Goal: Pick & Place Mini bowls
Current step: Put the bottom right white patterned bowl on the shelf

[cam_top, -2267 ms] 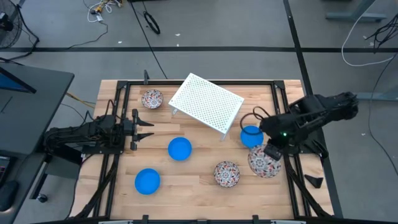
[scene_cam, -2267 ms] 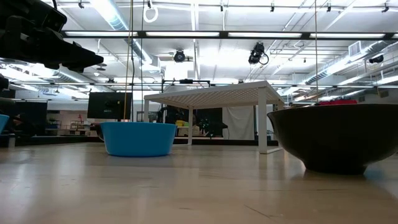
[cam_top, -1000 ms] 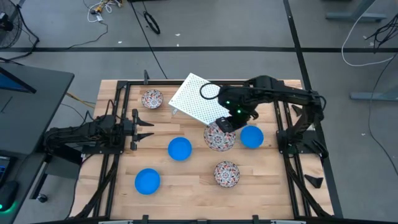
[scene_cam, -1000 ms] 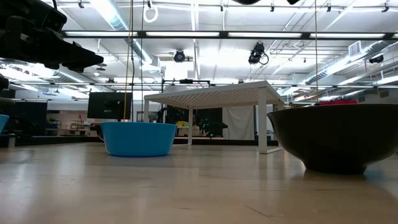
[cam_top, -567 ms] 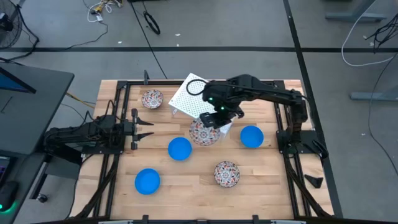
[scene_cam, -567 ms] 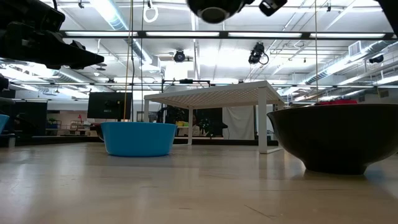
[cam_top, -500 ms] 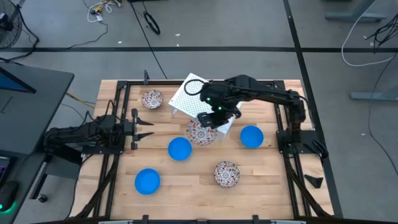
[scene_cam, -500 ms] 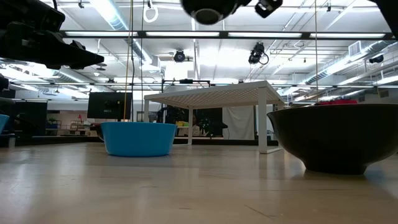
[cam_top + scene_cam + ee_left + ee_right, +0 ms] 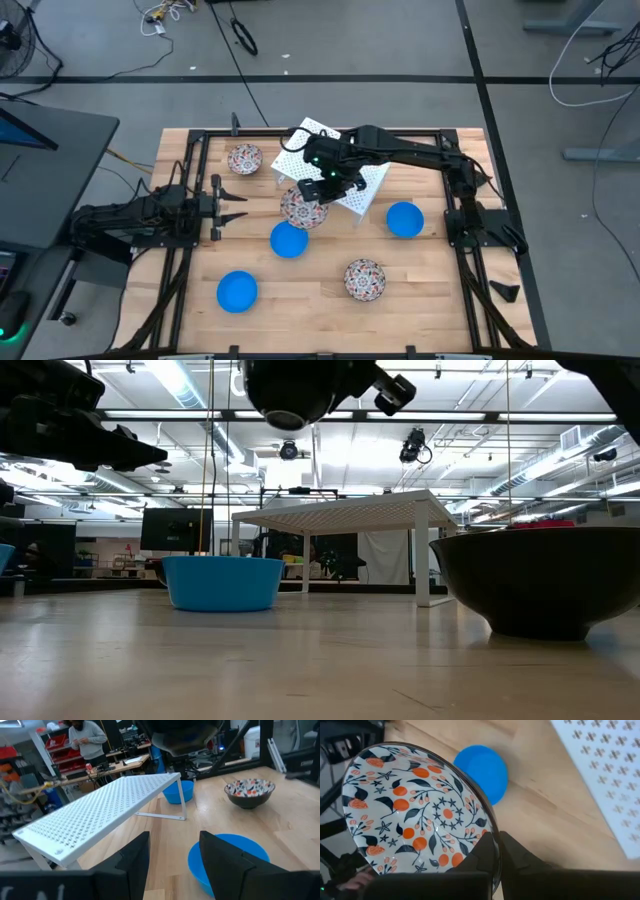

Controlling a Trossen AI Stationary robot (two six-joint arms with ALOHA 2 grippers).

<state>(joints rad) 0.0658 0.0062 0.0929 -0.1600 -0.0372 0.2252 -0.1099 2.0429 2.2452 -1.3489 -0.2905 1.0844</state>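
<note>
Above the blue bowl (image 9: pixel 289 240), right claw (image 9: pixel 322 193) grips 1 patterned bowl (image 9: pixel 301 207) — empty — left claw (image 9: pixel 232 199) open.

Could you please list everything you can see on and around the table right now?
Blue mini bowls: three, bright blue; one mid-table, one near the front left, one on the right.
Patterned mini bowls: three, white with red-and-dark pattern; one at the back left, one near the front, one held in the air above the table.
Rack: one, white, perforated, at the back middle, partly under the right arm.
Table: one, light wood.
Person: one, in the room behind.
Left gripper: open, waiting at the left side.
Right gripper: shut on the lifted bowl's rim.
</note>
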